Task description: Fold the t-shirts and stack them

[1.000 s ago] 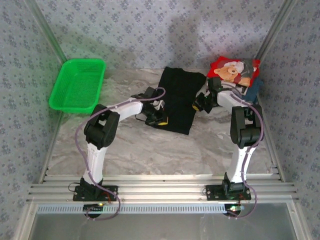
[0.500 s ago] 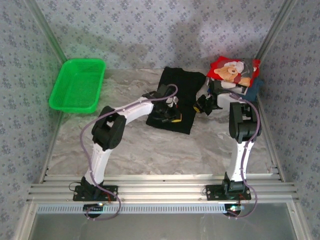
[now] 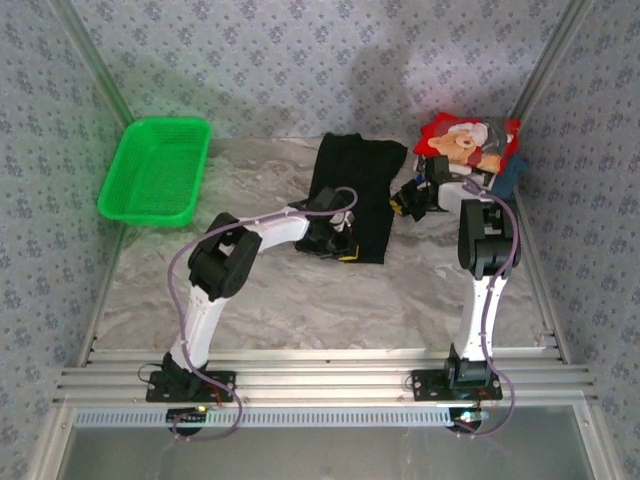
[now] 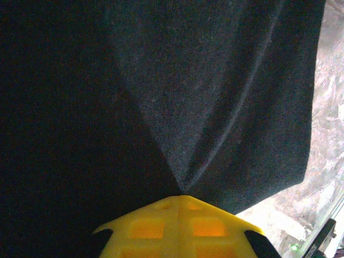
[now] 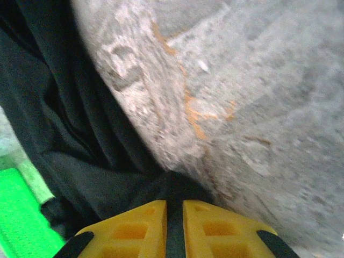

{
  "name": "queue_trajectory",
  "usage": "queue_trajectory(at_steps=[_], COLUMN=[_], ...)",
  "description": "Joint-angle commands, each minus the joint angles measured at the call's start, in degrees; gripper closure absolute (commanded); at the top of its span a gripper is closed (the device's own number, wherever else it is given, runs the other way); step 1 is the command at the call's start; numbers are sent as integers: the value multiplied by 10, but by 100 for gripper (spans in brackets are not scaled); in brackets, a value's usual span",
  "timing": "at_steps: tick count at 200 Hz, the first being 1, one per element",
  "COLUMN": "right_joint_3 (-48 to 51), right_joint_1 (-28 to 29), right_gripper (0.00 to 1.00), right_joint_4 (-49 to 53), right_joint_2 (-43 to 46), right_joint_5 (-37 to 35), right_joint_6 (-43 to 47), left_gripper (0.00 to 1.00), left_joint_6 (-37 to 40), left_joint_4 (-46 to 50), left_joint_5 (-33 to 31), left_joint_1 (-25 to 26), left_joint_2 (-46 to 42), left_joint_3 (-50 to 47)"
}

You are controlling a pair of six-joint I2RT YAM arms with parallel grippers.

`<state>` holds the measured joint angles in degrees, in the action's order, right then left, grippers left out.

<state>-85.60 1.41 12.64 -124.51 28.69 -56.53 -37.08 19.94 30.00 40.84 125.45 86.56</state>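
LAST SHIRT ON THE FOLD: A plain black t-shirt (image 3: 360, 175) of soft cloth lies as a long, narrow strip near the middle of the far edge of the pale marbled surface (image 3: 280, 290), gripped by both arms. In the far right corner sits the finished pile, topped by a folded red t-shirt with a teddy-bear print (image 3: 463, 141), with a dark blue folded t-shirt (image 3: 509, 174) showing beneath it on the right. A green plastic mesh basket (image 3: 155, 170) stands at the far left corner, well apart from the work.

By the look of it, the task is nearly done. Only the black shirt is left to finish folding and lift onto the pile.

The left jaws, at the shirt's near end, are closed tight on a pinch of the black cloth (image 4: 215, 107), which is drawn to a point at the yellow tips. The right jaws, at the shirt's right edge, stand a sliver apart with a fold of the same cloth (image 5: 80, 134) caught between them.
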Motion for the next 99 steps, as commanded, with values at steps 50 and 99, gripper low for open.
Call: queue_trajectory(at_steps=[50,99], right_joint_3=[-13,119], right_joint_1=[8,-33], right_gripper=[79,74], right_joint_4=[-58,-32], right_joint_2=[-16,123], right_joint_5=[43,50], right_joint_6=[-47,-52], left_gripper=[100,99], left_joint_6=[33,28], left_joint_4=[76,75], left_joint_5=[-44,-44], left_joint_1=[2,3], left_joint_2=[-24,-57], left_joint_3=[-149,-154])
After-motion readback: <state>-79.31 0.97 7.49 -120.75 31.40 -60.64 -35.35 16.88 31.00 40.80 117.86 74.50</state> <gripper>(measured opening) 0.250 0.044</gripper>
